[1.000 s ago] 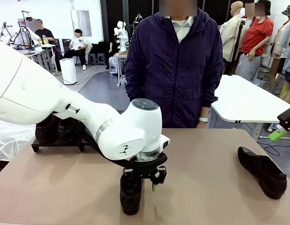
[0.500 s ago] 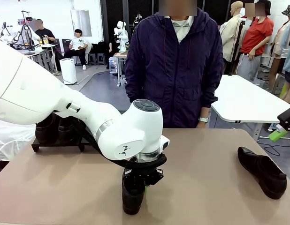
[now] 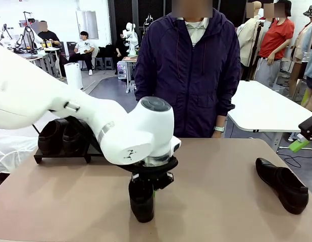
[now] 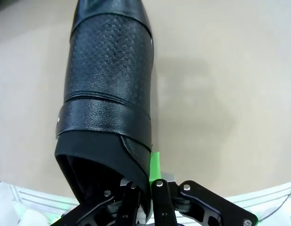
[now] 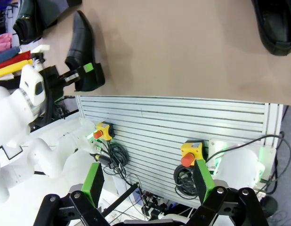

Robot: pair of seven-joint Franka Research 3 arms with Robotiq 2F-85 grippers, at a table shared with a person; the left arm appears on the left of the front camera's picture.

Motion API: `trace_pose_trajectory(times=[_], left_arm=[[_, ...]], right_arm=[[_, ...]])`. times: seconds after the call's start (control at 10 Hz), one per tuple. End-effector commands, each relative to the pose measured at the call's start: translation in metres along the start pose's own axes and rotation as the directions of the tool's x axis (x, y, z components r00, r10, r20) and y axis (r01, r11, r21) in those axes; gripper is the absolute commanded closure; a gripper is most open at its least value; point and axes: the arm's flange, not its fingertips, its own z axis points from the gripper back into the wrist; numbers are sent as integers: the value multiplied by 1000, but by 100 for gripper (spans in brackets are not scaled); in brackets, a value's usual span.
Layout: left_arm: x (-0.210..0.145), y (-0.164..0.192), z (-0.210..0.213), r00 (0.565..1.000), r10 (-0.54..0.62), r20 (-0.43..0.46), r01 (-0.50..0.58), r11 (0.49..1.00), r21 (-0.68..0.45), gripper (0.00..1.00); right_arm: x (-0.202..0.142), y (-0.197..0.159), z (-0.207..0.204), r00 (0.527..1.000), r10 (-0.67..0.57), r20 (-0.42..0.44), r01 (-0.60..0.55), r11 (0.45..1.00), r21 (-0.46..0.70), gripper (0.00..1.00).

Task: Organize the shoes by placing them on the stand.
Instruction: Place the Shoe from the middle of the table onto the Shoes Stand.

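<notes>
My left gripper (image 3: pixel 150 191) is shut on the rim of a black shoe (image 3: pixel 142 204) at the table's middle front. In the left wrist view its fingers (image 4: pixel 155 165) pinch the side wall of that shoe (image 4: pixel 108 94) at the opening, and the toe points away. Two more shoes (image 3: pixel 57 135) stand on the low black stand (image 3: pixel 42 158) at the far left. Another shoe (image 3: pixel 282 184) lies on the table at the right. My right gripper (image 5: pixel 148 188) is open and empty, off the table's near edge.
A person in a dark purple jacket (image 3: pixel 189 70) stands at the far side of the tan table (image 3: pixel 221 212), one hand in sight at their side. A metal slatted panel with cables and emergency-stop buttons (image 5: pixel 173 132) lies below the right gripper.
My left gripper has closed on the shoe's rim, and the shoe has come up a little and shifted slightly. The right arm has not moved.
</notes>
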Motion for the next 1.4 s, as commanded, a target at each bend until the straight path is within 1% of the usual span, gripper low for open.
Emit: trace_pose_trajectory(times=[0.0,0.1,0.2,0.3,0.4,0.5,0.6,0.7,0.9,1.0,1.1,1.2,1.3], left_arm=[[-15,25,62,993,-61,100,63,998,-22,100],[-26,35,95,987,-123,103,129,990,-56,100],[-40,46,125,969,-207,136,219,972,-81,100],[-54,55,146,934,-299,196,322,942,-95,100],[-65,64,159,886,-387,255,420,904,-85,100],[-72,73,167,881,-374,289,414,906,-90,100],[-76,83,172,906,-298,301,343,933,-109,100],[-70,50,170,899,-361,247,387,920,-63,100],[-70,50,170,899,-361,247,387,920,-63,100],[-78,63,171,897,-353,266,381,923,-58,100],[-60,83,166,923,-213,322,243,968,-56,100],[-30,109,158,929,-159,333,189,980,-58,100],[4,133,144,930,-144,338,170,984,-48,100]], right_arm=[[2,1,4,1000,25,-3,-25,999,32,0],[2,1,4,1000,25,-3,-25,999,32,0],[2,1,4,1000,25,-3,-25,999,32,0],[2,1,4,1000,25,-3,-25,999,32,0],[2,1,4,1000,25,-3,-25,999,32,0],[2,1,4,1000,25,-3,-25,999,32,0],[2,1,4,1000,25,-3,-25,999,32,0],[2,1,4,1000,25,-3,-25,999,32,0],[2,1,4,1000,25,-3,-25,999,32,0],[2,1,4,1000,25,-3,-25,999,32,0],[2,1,4,1000,25,-3,-25,999,32,0],[2,1,4,1000,25,-3,-25,999,32,0],[2,1,4,1000,25,-3,-25,999,32,0]])
